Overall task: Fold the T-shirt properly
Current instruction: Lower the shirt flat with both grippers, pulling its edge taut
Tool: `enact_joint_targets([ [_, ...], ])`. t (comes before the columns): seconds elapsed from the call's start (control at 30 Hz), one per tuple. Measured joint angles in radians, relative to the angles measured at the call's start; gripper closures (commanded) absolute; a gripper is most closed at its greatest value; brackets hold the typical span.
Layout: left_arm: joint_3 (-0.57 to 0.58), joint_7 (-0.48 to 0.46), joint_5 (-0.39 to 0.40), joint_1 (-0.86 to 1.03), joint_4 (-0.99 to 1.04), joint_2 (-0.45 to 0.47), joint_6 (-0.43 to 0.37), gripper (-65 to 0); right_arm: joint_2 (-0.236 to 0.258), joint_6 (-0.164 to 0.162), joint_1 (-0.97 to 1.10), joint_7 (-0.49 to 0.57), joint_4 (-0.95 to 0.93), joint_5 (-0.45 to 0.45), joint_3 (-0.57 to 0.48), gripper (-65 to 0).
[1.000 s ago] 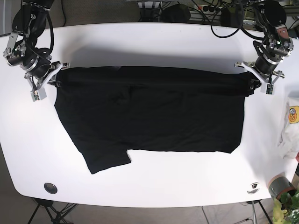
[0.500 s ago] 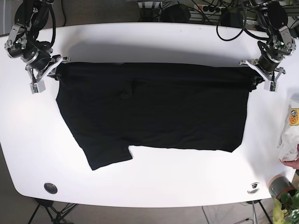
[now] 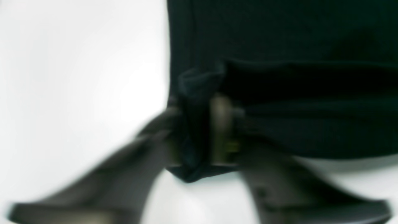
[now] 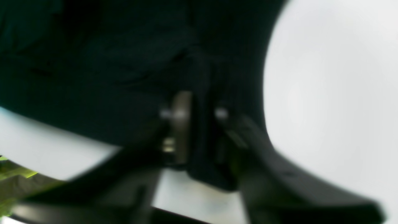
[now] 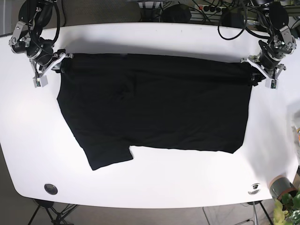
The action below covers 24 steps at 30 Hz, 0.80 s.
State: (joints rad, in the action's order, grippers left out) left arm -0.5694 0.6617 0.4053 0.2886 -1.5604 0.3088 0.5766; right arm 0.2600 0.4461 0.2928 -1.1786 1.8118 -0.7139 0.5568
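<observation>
One black T-shirt (image 5: pixel 154 110) spread wide across the white table (image 5: pixel 154 40), far edge doubled over into a long band running side to side near the back. One short sleeve jutting out at the near corner on the base view's left, the near hem otherwise flat and straight.

Two end effectors, one at each end of that far band. Left end effector (image 3: pixel 199 133) opening around a bunched wad of the black cloth, as the blurred left wrist view shows, one pale fingertip (image 3: pixel 219 112) pressing into the fabric. Right end effector (image 4: pixel 199 124) likewise opening around a thick fold of cloth at the opposite corner. In the base view, left end effector (image 5: pixel 262 75) and right end effector (image 5: pixel 47 70) well apart, fabric taut between them.

Judged early in the task: only a first lengthwise fold apparently begun along the far edge. Seemingly left to do: sleeve to tuck in, body to fold across, final neat rectangle to form.

Also counted: one round dark fitting (image 5: pixel 50 189) and one small silver one (image 5: pixel 254 187) near the table's front edge.
</observation>
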Motion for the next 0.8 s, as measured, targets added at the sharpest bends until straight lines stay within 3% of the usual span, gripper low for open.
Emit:
enact_joint_targets([
  [0.07,0.000,0.001,-0.002,0.002,0.002,0.002,-0.001,-43.1,0.000,0.000,0.000,0.004,0.001,-0.002,0.000,-41.1],
  [0.17,0.000,0.001,0.000,0.002,0.002,0.001,0.000,-43.2,0.000,0.000,0.011,0.007,0.007,-0.008,0.001,-46.8],
  [0.3,-0.002,0.002,0.020,0.002,0.000,0.000,0.000,-42.8,-0.003,0.002,0.037,0.002,0.061,-0.006,0.004,-45.0],
  [0.43,-0.005,0.004,0.117,0.008,0.000,0.026,0.000,-42.8,-0.031,0.004,0.053,0.004,0.126,-0.010,0.005,-44.5],
  [0.6,-0.011,-0.002,0.230,0.006,-0.002,0.072,-0.004,-42.8,-0.033,0.001,0.059,0.005,0.143,-0.004,0.002,-41.1],
  [0.7,-0.008,-0.003,0.232,0.005,-0.002,0.067,-0.004,-42.6,-0.032,0.000,0.059,0.008,0.143,0.033,0.003,-40.7],
  [0.8,0.005,-0.004,0.184,0.005,-0.001,0.059,-0.003,-42.6,-0.035,0.000,0.055,0.008,0.143,0.169,0.002,-40.9],
])
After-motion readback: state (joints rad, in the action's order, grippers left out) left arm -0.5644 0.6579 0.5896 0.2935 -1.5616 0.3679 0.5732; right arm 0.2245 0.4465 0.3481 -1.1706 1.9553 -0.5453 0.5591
